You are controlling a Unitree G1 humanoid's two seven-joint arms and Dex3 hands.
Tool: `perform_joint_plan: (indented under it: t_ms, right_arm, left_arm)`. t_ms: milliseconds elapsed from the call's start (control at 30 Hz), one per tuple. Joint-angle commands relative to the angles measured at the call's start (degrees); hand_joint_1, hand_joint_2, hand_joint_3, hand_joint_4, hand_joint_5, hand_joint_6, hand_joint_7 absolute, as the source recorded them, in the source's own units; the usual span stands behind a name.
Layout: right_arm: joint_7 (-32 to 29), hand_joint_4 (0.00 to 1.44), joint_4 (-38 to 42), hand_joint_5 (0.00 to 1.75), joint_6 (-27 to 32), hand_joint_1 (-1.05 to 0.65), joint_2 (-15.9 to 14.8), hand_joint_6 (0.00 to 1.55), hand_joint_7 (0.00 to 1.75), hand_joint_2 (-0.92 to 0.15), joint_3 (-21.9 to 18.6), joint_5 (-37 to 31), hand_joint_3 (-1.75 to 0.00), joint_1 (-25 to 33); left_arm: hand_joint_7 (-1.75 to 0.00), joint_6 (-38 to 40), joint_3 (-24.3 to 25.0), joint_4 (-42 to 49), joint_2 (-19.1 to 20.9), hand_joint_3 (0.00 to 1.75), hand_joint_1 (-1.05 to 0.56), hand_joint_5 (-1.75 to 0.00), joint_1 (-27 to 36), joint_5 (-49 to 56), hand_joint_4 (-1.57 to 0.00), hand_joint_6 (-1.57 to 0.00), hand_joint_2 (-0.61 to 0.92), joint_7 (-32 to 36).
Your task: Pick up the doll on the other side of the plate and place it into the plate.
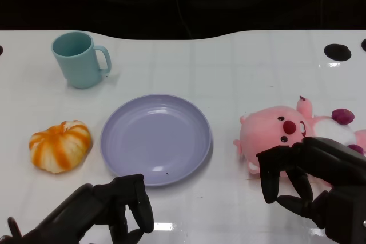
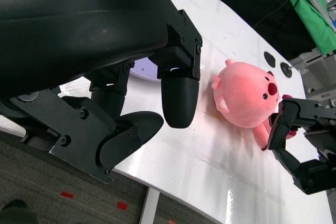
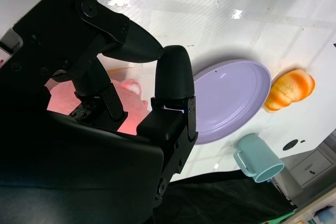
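Note:
A pink plush doll (image 1: 286, 132) lies on its back on the white table, right of the lilac plate (image 1: 155, 138); the left wrist view shows the doll (image 2: 245, 95) too. My right hand (image 1: 311, 178) hovers over the doll's near side with fingers nearly closed and nothing in them; part of the doll's body is hidden beneath it. In the right wrist view, pink plush (image 3: 123, 106) shows just past the fingers (image 3: 173, 80), with the plate (image 3: 231, 98) beyond. My left hand (image 1: 111, 207) hovers near the table's front edge, in front of the plate, fingers curled loosely and holding nothing.
An orange-and-white pumpkin toy (image 1: 60, 146) sits left of the plate. A teal mug (image 1: 79, 59) stands at the back left. Black round holes (image 1: 337, 52) mark the table's far right. The table's far edge meets a dark background.

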Motion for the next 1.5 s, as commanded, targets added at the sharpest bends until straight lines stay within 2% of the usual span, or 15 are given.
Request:
perform_joint_plan:
  t_ms: [33, 800, 933, 1000, 1067, 1100, 1133, 1167, 1233, 1267, 1300, 1367, 1500]
  right_arm:
    - [-0.08, 0.86, -0.62, 1.75, 0.47, -0.14, -0.70, 0.80, 1.42, -0.33, -0.48, 0.25, -1.35, 0.38]
    - [-0.69, 0.84, 0.96, 1.75, -0.78, -0.16, -0.43, 0.80, 1.42, -0.33, -0.65, 0.53, -1.36, -0.20]
    - [-1.69, 0.83, 1.51, 1.73, -1.28, -0.14, 0.55, 0.80, 1.33, -0.34, -1.18, 2.00, -1.35, 0.00]
    - [-2.27, 0.84, 1.76, 1.62, -1.82, -0.12, 1.00, 0.82, 1.20, -0.36, -1.43, 2.86, -1.28, 0.01]
    - [-2.66, 0.83, 1.90, 1.43, -2.24, -0.12, 1.16, 0.83, 1.02, -0.43, -1.55, 3.33, -1.10, -0.09]
    - [-2.91, 0.83, 1.78, 1.39, -2.11, -0.12, 1.34, 0.83, 0.98, -0.44, -1.69, 3.57, -1.06, -0.10]
    - [-3.23, 0.81, 1.45, 1.34, -1.74, -0.14, 1.47, 0.83, 0.89, -0.48, -1.83, 3.51, -0.96, -0.07]
    - [-3.69, 0.77, 1.06, 1.28, -1.53, -0.17, 1.65, 0.83, 0.70, -0.56, -2.02, 3.34, -0.77, 0.01]
    - [-4.92, 0.73, 1.30, 1.16, -2.82, -0.19, 2.21, 0.85, 0.46, -0.69, -2.36, 3.30, -0.50, 0.00]
    - [-5.66, 0.68, 1.76, 0.98, -3.93, -0.20, 2.51, 0.83, 0.32, -0.74, -2.47, 3.26, -0.34, -0.06]
    - [-6.34, 0.66, 2.20, 0.90, -4.89, -0.21, 2.65, 0.81, 0.26, -0.77, -2.54, 3.01, -0.27, -0.18]
    - [-7.13, 0.53, 2.66, 0.70, -5.82, -0.32, 2.53, 0.68, 0.12, -0.84, -2.68, 2.36, -0.15, -0.35]
    - [-8.11, 0.33, 3.61, 0.55, -7.04, -0.47, 1.82, 0.49, 0.01, -0.91, -3.07, 1.17, -0.05, -0.97]
  left_arm:
    - [-1.67, -0.78, 0.63, -0.46, 0.63, 1.09, -0.19, -1.75, 0.42, 0.14, -0.62, -0.48, 0.60, 0.21]
    - [-1.67, -0.01, 0.90, -0.68, 0.90, 1.09, -0.20, -1.75, 0.05, -0.15, -0.62, -0.48, 0.60, -0.23]
    - [-1.67, 0.02, 0.85, -0.46, 0.86, 1.09, -0.21, -1.75, -0.02, -0.05, -0.62, -0.48, 0.60, -0.18]
    - [-1.67, 0.19, 0.86, -0.58, 0.85, 1.09, -0.21, -1.75, 0.02, -0.04, -0.62, -0.48, 0.60, -0.16]
    - [-1.66, -0.01, 0.88, -0.44, 0.83, 1.09, -0.19, -1.75, 0.01, -0.08, -0.62, -0.48, 0.60, -0.16]
    - [-1.66, 0.06, 0.89, -0.42, 0.85, 1.09, -0.19, -1.75, -0.01, -0.06, -0.62, -0.48, 0.60, -0.17]
    - [-1.66, 0.10, 0.90, -0.37, 0.81, 1.09, -0.19, -1.75, -0.02, -0.10, -0.62, -0.48, 0.60, -0.16]
    - [-1.66, -0.05, 0.91, -0.25, 0.79, 1.09, -0.19, -1.75, -0.02, -0.14, -0.62, -0.48, 0.60, -0.15]
    - [-1.66, -0.31, 0.94, -0.08, 0.75, 1.09, -0.19, -1.75, 0.03, -0.18, -0.61, -0.48, 0.60, -0.13]
    - [-1.66, -0.33, 0.95, -0.07, 0.74, 1.09, -0.19, -1.75, 0.07, -0.20, -0.61, -0.49, 0.60, -0.13]
    - [-1.66, -0.34, 0.97, 0.00, 0.71, 1.09, -0.19, -1.75, 0.10, -0.26, -0.61, -0.49, 0.59, -0.15]
    - [-1.65, -0.63, 0.94, 0.14, 0.76, 1.09, -0.19, -1.75, 0.15, -0.11, -0.61, -0.49, 0.60, -0.13]
    - [-1.65, -0.51, 0.87, 0.11, 0.68, 1.09, -0.19, -1.75, 0.18, -0.21, -0.62, -0.49, 0.59, -0.16]
